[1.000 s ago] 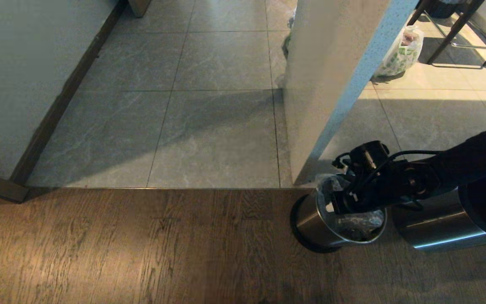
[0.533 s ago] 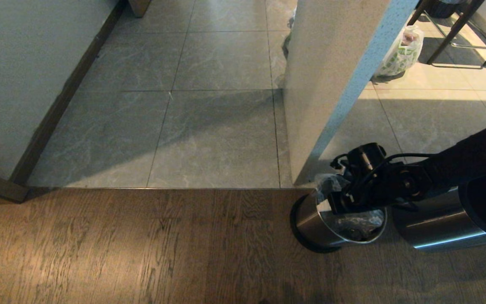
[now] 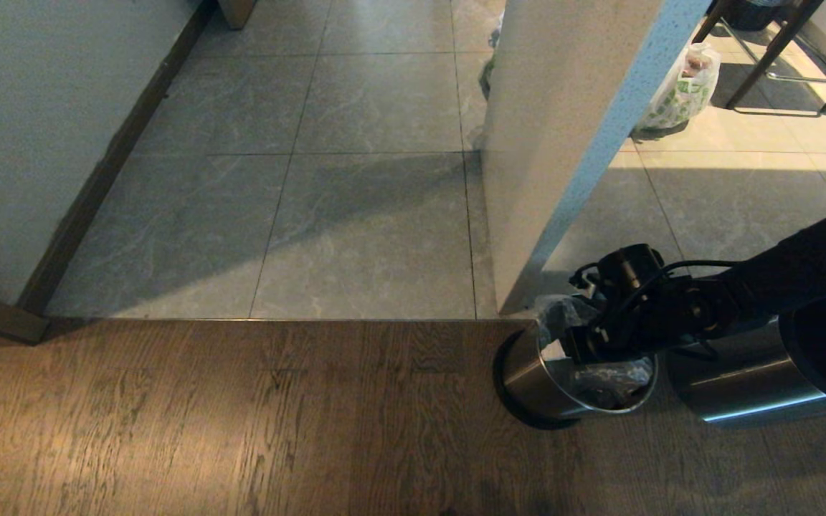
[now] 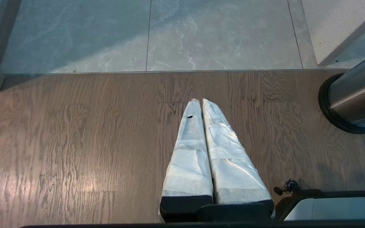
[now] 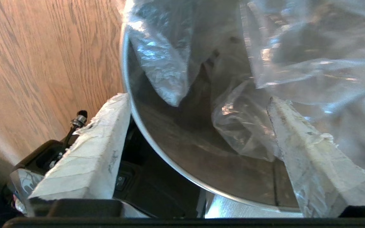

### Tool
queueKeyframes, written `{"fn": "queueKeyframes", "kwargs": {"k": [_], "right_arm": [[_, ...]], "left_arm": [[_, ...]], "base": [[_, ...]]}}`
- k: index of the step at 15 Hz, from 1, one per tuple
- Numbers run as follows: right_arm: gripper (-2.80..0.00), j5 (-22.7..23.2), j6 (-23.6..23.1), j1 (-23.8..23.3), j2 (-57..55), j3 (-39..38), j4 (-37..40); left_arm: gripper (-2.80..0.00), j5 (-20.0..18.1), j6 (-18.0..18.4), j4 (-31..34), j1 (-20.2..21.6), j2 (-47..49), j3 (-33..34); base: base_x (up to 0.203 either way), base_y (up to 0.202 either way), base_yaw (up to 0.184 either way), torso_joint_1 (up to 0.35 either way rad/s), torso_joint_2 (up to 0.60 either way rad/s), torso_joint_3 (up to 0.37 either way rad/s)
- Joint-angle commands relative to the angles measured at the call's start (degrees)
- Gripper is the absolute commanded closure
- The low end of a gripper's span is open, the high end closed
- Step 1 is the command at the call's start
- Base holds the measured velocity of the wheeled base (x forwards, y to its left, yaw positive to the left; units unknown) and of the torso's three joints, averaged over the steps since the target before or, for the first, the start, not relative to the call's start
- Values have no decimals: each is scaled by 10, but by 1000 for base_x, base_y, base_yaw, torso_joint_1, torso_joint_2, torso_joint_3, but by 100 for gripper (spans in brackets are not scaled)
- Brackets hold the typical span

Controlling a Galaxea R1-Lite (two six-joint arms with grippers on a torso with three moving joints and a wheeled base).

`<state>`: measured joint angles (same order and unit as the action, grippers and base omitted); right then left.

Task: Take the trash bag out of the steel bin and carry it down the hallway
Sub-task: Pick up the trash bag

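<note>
Head view: the right hand is at the steel bin, with the trash bag inside.

Left wrist view: the left hand is together, empty.

Right wrist view: fingers apart, astride the rim. The bag looks light, soft and slippery; take its loose edge.

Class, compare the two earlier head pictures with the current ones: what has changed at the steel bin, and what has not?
The right gripper has shifted slightly at the steel bin's mouth; its fingers now stand wide, one outside the rim, one inside against the trash bag. The bag is not gripped. Bin, bag, second steel bin and shut left gripper are unchanged.
</note>
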<state>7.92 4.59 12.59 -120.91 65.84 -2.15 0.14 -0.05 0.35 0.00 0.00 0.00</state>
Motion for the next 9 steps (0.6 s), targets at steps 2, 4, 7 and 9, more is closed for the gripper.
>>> {"fn": "queueKeyframes", "kwargs": {"k": [2, 4, 7, 9], "right_arm": [[-280, 2, -18, -6, 12, 1, -9], [-280, 2, -30, -14, 27, 8, -1], [-280, 8, -63, -20, 65, 5, 1], [-280, 8, -81, -25, 97, -8, 11]], "left_arm": [[0, 0, 0, 0, 0, 0, 0], [0, 0, 0, 0, 0, 0, 0], [0, 0, 0, 0, 0, 0, 0], [0, 0, 0, 0, 0, 0, 0]], "base": [[0, 0, 0, 0, 0, 0], [0, 0, 0, 0, 0, 0], [0, 0, 0, 0, 0, 0], [0, 0, 0, 0, 0, 0]]}}
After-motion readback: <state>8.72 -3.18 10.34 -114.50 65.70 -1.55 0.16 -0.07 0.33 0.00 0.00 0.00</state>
